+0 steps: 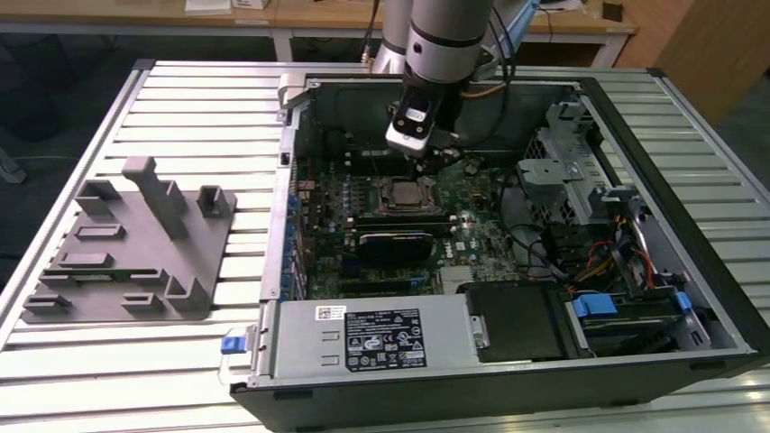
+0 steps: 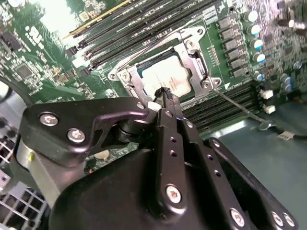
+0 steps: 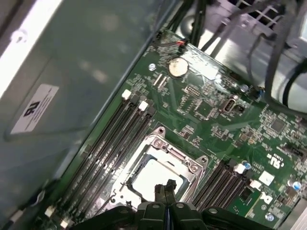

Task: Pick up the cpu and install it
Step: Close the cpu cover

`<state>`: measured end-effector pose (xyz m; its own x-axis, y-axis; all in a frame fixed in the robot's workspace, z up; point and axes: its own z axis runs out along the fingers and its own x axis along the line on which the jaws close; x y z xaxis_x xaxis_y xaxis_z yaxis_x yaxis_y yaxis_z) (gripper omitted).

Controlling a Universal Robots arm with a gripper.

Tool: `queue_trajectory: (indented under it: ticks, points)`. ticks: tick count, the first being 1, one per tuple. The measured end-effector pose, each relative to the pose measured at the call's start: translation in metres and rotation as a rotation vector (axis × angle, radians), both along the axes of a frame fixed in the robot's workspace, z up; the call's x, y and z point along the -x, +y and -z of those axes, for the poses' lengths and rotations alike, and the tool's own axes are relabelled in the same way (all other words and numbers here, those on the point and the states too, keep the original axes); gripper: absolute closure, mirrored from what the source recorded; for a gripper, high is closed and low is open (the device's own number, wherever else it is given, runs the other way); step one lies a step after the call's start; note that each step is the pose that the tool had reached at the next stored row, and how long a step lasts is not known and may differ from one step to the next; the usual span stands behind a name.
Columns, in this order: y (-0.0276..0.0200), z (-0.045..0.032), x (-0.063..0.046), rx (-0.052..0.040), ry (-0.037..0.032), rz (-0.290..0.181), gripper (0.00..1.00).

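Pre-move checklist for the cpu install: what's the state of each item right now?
1. cpu in the socket frame: ok. Its silvery top lies inside the frame in both wrist views.
2. gripper empty: ok. It is shut, with nothing between its fingers.
3. gripper over the socket: ok. Its tip hangs at the cpu's edge. Whether it touches the cpu: cannot tell.
4. cpu lying flat in its seat: cannot tell.
5. socket lever latched: cannot tell. The thin metal rod runs out beside the frame.
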<state>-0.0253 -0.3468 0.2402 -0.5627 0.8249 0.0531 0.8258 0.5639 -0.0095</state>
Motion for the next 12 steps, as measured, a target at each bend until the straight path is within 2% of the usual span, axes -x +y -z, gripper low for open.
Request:
queue_trajectory:
  ticks: [12]
  points:
    - [0.0000,0.0000,0.0000,0.0001,0.0000,-0.185,0.89]
